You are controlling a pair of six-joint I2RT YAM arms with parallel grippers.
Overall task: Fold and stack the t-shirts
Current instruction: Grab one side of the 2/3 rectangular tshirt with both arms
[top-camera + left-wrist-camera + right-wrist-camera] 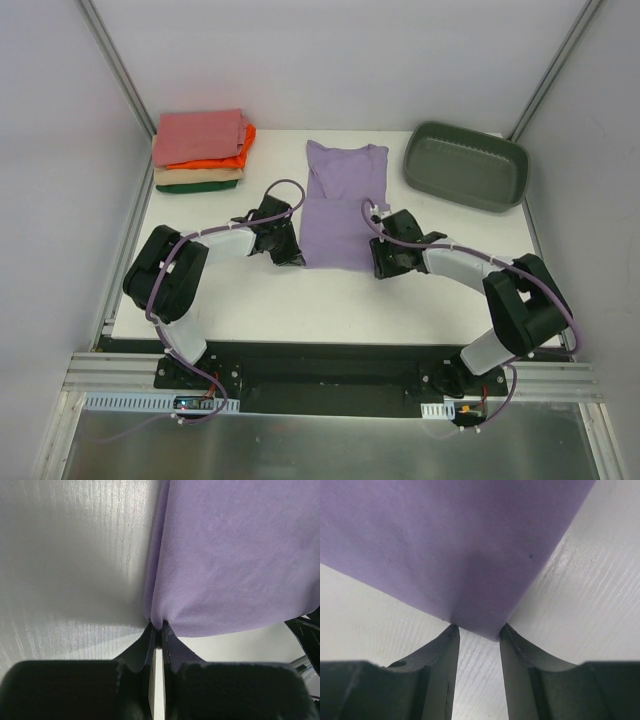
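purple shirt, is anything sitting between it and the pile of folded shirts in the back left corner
Nothing visible. Only bare table lies between the purple shirt and the pile. The left tool pinches the shirt's near left corner, on the near side of that path.

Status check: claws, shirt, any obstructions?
Left claw shut on lavender t-shirt near corner. Right claw open, other near corner between its fingers. Folded stack far left, tub far right; neither in the way.

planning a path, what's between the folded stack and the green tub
The lavender t-shirt, with bare table either side of it, seen in the top external view.
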